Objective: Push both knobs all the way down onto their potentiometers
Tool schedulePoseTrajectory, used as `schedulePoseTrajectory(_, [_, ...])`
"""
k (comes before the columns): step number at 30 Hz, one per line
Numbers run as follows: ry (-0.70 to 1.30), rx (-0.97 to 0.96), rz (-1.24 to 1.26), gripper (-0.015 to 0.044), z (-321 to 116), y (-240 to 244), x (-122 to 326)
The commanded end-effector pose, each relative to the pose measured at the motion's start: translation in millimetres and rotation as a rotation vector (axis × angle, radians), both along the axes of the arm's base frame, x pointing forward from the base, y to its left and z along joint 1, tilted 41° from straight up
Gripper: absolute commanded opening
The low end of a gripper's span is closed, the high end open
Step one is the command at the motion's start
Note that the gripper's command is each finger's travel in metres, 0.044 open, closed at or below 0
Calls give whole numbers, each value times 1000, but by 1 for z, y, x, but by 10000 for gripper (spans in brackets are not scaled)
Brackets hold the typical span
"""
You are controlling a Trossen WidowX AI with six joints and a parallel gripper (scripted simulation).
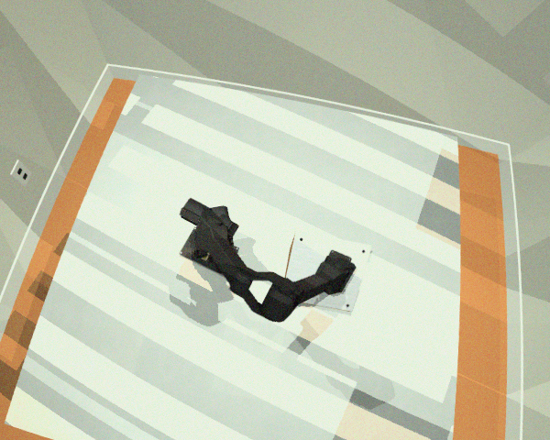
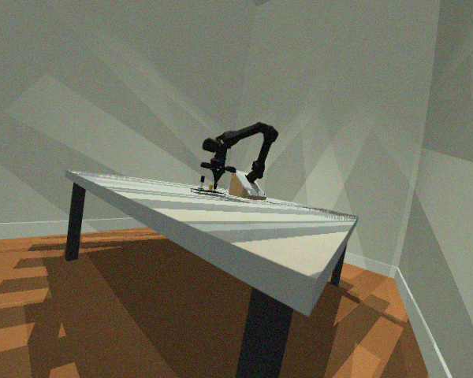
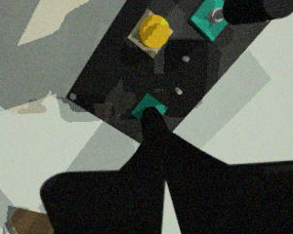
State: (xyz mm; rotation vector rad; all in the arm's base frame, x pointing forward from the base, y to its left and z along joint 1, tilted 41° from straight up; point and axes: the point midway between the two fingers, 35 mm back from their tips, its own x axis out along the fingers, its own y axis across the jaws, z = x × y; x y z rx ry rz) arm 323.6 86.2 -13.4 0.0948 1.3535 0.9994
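Note:
The dark circuit board [image 3: 103, 73] [image 1: 188, 244] stands on the table. A yellow knob [image 3: 154, 31] [image 2: 210, 187] sits over a beige square potentiometer. A black knob [image 3: 249, 11] [image 2: 202, 178] stands high over a teal potentiometer [image 3: 202, 20], with bare grey shaft showing between them. My gripper [image 3: 156, 133] [image 2: 215, 188] is shut, with nothing seen between its fingers. It points down, and its tips are over a second teal potentiometer [image 3: 140, 108] at the board's near end. The tips hide that potentiometer's middle; contact and any knob there cannot be told. In the top view the arm covers most of the board.
A wedge-shaped block [image 2: 236, 186] with a white sloping top and brown sides stands beside the board, under the arm's base. Two small pale round parts stand on the board between the potentiometers. Striped light and shadows cross the table [image 1: 384, 322].

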Motion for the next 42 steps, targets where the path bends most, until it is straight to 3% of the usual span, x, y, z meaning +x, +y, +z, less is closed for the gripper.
schedulePoseTrajectory(1, [4, 8, 15, 0, -6, 8, -1])
schedulePoseTrajectory(42, [4, 7, 14, 0, -3, 4, 0])
